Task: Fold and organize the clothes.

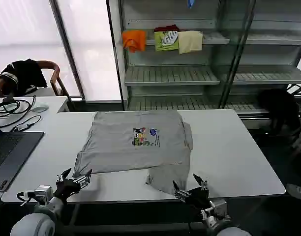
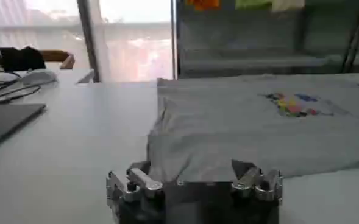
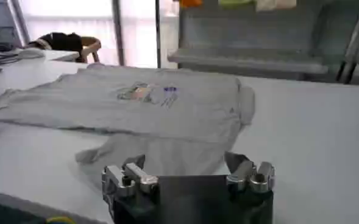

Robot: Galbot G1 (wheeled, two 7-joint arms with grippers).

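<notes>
Grey cotton-like fabric is what you have in front of you: one light grey short-sleeved shirt (image 1: 135, 142) lies at the middle of the head frame on the white counter (image 1: 229, 152). Its long axis runs left to right across the frame, with the collar end toward the right and the hem toward the left. It lies mostly flat and smooth, its outline roughly rectangular, with a rumpled fold along the right side and one loose flap hanging toward the lower centre of the frame. You can count one small multicoloured chest print (image 1: 144, 137), facing up near the shirt's middle.

Your left gripper (image 1: 74, 181) sits at the lower left of the frame, just beside the shirt's lower left corner, its fingers spread apart and holding nothing. Your right gripper (image 1: 191, 189) sits at the lower centre-right, close to the loose flap, also spread and holding nothing.

Three folded cloths rest on the metal shelf (image 1: 170, 74) at the upper centre: one orange, one green, one cream. A laptop (image 1: 8, 155) occupies the left edge.
</notes>
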